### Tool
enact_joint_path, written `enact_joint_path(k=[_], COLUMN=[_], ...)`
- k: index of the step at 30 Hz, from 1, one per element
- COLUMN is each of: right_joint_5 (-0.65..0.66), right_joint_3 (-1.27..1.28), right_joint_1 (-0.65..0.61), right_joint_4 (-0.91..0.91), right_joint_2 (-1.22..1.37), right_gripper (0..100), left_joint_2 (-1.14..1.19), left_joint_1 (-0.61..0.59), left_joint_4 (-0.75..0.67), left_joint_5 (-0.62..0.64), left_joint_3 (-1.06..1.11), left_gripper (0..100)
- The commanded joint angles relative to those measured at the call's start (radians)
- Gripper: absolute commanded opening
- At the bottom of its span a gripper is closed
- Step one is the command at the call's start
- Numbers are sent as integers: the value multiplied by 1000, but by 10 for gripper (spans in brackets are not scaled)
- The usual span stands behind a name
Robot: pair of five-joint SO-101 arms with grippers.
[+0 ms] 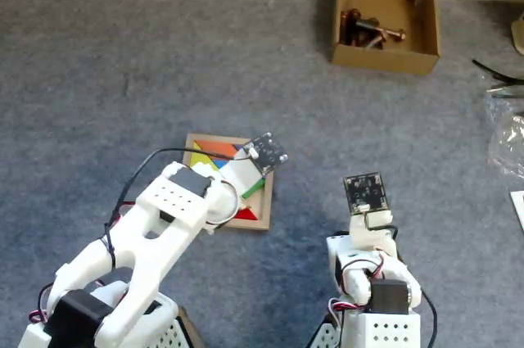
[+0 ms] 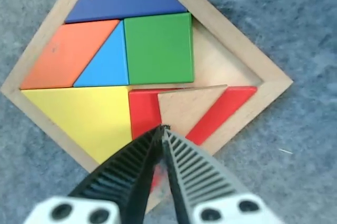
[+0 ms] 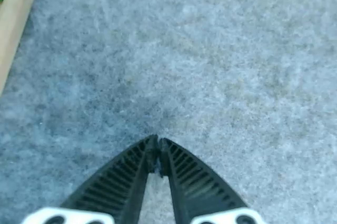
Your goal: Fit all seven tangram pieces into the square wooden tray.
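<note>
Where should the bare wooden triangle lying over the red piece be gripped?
Probably from straight above, pinching the wooden triangle across the two edges that meet at its pointed corner: it sits raised on the red piece, so those edges stand free.

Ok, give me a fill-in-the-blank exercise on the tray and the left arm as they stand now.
1. The square piece in the wooden tray is ___.
2. The parallelogram beside the light blue triangle is ___.
3. The left gripper is over the tray, its jaws ___.
4. The big triangle touching the red piece is ___.
Missing words: green; orange; shut; yellow.
</note>
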Motion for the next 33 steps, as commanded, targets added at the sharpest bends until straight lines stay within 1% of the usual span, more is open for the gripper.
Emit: enact_joint_path(k=[1,6,11,28,33], right_joint_5=[-8,-8,-8,-8,-8], right_joint_3=[99,99,99,99,99], right_joint_1=[-13,-13,-13,-13,-13], right_joint_4=[-22,-22,-22,-22,-22], right_joint_2=[-5,-5,-5,-5,-5], right_gripper=[5,5,5,5,5], left_joint_2=[-36,-38,-38,-45,-45], left_joint_1=[16,22,70,70,70], left_joint_4=[0,0,0,-29,-29], left_joint_5=[5,5,5,6,84], left_joint_3=[-8,-12,-13,-15,-44], left_gripper=[10,10,10,10,10])
